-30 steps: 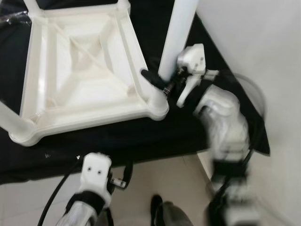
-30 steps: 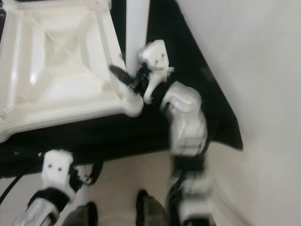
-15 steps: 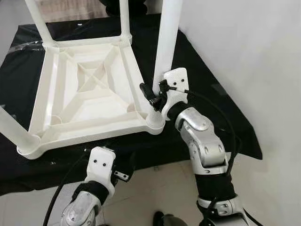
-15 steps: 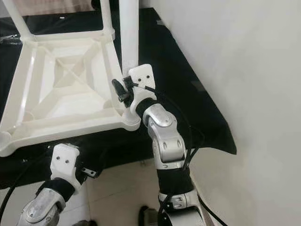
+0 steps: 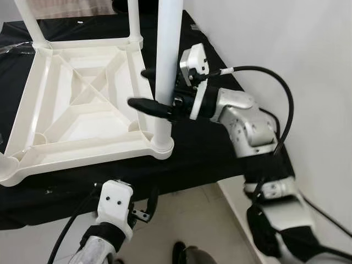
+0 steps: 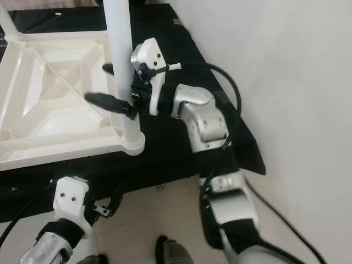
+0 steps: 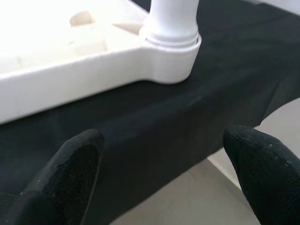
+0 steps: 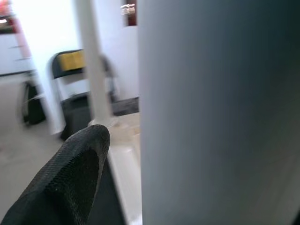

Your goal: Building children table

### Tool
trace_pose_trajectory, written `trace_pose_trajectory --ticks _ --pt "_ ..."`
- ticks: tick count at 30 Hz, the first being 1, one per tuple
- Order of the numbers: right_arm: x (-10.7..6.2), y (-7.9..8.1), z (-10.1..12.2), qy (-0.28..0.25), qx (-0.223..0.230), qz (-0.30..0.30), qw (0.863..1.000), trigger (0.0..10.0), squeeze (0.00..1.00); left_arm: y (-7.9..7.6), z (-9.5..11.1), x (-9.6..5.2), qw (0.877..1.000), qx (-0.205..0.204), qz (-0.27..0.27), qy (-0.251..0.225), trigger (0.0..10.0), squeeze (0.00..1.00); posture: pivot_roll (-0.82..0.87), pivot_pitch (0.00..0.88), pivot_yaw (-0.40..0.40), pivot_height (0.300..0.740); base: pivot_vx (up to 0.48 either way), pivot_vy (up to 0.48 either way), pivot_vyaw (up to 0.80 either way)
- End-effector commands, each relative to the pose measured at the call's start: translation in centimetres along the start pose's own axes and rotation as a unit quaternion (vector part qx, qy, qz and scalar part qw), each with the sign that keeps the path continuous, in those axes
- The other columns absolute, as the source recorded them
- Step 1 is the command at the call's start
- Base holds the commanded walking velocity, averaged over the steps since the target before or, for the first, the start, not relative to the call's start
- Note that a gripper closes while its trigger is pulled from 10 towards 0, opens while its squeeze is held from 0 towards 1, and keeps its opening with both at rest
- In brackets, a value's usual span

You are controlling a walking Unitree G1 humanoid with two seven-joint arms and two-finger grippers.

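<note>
Where the white plastic table (image 5: pixel 77 104) lies upside down on a black cloth (image 5: pixel 214 148), its ribbed underside faces up, crossed by diagonal braces, and its left edge is cut off by the frame. A smooth round leg (image 5: pixel 166 60) stands upright in the near right corner socket, its top out of view. Two more legs (image 5: pixel 132 19) rise at the far corners, also cropped.

The right gripper (image 5: pixel 149 88) reaches in from the right, its two long black fingers spread apart with the leg between them; one finger (image 5: pixel 148 105) shows in front of the leg, the other is mostly hidden behind it. Whether they press the leg cannot be told. In the right wrist view the leg (image 8: pixel 220 112) is a pale blur beside one textured finger (image 8: pixel 70 178).

The left gripper (image 7: pixel 164 173) hangs low before the cloth's front edge, fingers wide apart and holding nothing. Its wrist view shows the corner socket (image 7: pixel 171 51) with the leg seated in it.

A pale tiled floor (image 5: pixel 187 220) lies below, and a white wall (image 5: pixel 297 60) stands at right.
</note>
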State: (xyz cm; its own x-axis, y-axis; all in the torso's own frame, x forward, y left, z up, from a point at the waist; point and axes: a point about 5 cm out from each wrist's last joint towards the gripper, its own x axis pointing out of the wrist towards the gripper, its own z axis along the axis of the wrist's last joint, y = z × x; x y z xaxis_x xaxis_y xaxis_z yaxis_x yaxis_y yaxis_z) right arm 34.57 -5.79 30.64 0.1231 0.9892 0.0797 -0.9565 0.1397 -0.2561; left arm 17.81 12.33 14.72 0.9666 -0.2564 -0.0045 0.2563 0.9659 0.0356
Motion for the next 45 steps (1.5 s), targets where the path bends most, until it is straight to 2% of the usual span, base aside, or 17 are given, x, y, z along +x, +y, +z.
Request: trace_pose_trajectory --ticks 1,11,12,13,14,26,30,32,33,34,35,36,37,38,39,43,45 --pt "0.1 -0.3 0.7 -0.009 -0.011 0.032 0.999 10.0 0.0 -0.2 -0.2 -0.6 1.0 0.006 0.001 0.014 10.0 0.0 0.1 0.311 -0.12 0.74 0.0 0.0 0.0" --pt "-0.5 -2.0 2.0 -0.017 0.0 0.124 0.992 10.0 0.0 -0.7 0.2 -2.2 1.0 0.004 0.006 0.022 10.0 0.0 0.13 0.352 -0.125 0.74 0.0 0.0 0.0" --pt "-0.7 -2.1 2.0 -0.012 0.004 0.136 0.991 8.6 0.0 -0.7 0.3 -2.3 1.0 0.003 0.006 0.022 10.0 0.0 0.13 0.354 -0.126 0.74 0.0 0.0 0.0" --pt "-0.7 -2.1 2.0 -0.012 0.004 0.136 0.991 8.6 0.0 -0.7 0.3 -2.3 1.0 0.003 0.006 0.022 10.0 0.0 0.13 0.354 -0.126 0.74 0.0 0.0 0.0" --pt "-0.8 -2.2 2.0 -0.008 0.008 0.147 0.989 0.0 0.0 -0.8 0.3 -2.4 1.0 0.003 0.007 0.023 10.0 0.0 0.13 0.354 -0.126 0.74 0.0 0.0 0.0" --pt "-2.1 -2.9 1.5 -0.003 0.006 0.133 0.991 0.0 0.0 -0.7 0.2 -1.8 1.0 0.001 0.008 0.024 10.0 0.0 0.11 0.323 -0.119 0.74 0.0 0.0 0.0" --pt "-2.8 -2.2 -0.3 0.013 -0.011 0.057 0.998 0.0 0.0 -0.6 0.0 -1.2 1.0 0.0 0.007 0.02 10.0 0.0 0.07 0.292 -0.119 0.74 0.0 0.0 0.0" --pt "-2.6 -1.3 -1.2 0.013 0.005 0.0 1.0 0.0 0.0 -0.6 -0.1 -1.0 1.0 -0.001 0.006 0.019 10.0 0.0 0.06 0.281 -0.119 0.74 0.0 0.0 0.0" --pt "-2.3 -0.4 -2.3 0.025 0.019 -0.067 0.997 0.0 0.0 -0.5 -0.2 -0.8 1.0 -0.001 0.006 0.018 10.0 0.0 0.05 0.27 -0.119 0.74 0.0 0.0 0.0" --pt "-2.1 0.5 -3.7 0.058 0.022 -0.148 0.987 0.0 0.0 -0.3 -0.3 -0.6 1.0 -0.001 0.006 0.017 10.0 0.0 0.05 0.262 -0.117 0.74 0.0 0.0 0.0" --pt "-2.1 0.5 -3.7 0.058 0.022 -0.148 0.987 0.0 0.0 -0.3 -0.3 -0.6 1.0 -0.001 0.006 0.017 10.0 0.0 0.05 0.262 -0.117 0.74 0.0 0.0 0.0" --pt "-2.3 1.8 -6.1 0.105 0.033 -0.308 0.945 0.0 0.0 -0.1 -0.4 -0.3 1.0 -0.001 0.005 0.017 10.0 0.0 0.03 0.248 -0.108 0.74 0.0 0.0 0.0" --pt "-2.0 4.6 -8.4 0.134 0.056 -0.384 0.912 0.0 0.0 0.0 -0.4 0.1 1.0 0.001 0.002 0.014 10.0 0.0 0.03 0.237 -0.1 0.74 0.0 0.0 0.0" --pt "-2.0 4.6 -8.4 0.134 0.056 -0.384 0.912 0.0 0.0 0.0 -0.4 0.1 1.0 0.001 0.002 0.014 10.0 0.0 0.03 0.237 -0.1 0.74 0.0 0.0 0.0" --pt "-1.8 6.5 -9.6 0.146 0.069 -0.43 0.888 0.0 0.0 0.1 -0.5 0.6 1.0 0.003 0.0 0.012 10.0 0.0 0.01 0.216 -0.09 0.74 0.0 0.0 0.0" --pt "-1.0 7.6 -10.1 0.143 0.081 -0.437 0.884 0.0 0.0 0.2 -0.5 1.0 1.0 0.004 -0.002 0.01 10.0 0.0 0.01 0.209 -0.088 0.74 0.0 0.0 0.0" --pt "1.1 7.3 -10.4 0.125 0.077 -0.418 0.896 0.0 0.0 0.3 -0.8 2.2 1.0 0.013 -0.006 0.005 10.0 0.0 0.03 0.139 -0.091 0.74 0.0 0.0 0.0"
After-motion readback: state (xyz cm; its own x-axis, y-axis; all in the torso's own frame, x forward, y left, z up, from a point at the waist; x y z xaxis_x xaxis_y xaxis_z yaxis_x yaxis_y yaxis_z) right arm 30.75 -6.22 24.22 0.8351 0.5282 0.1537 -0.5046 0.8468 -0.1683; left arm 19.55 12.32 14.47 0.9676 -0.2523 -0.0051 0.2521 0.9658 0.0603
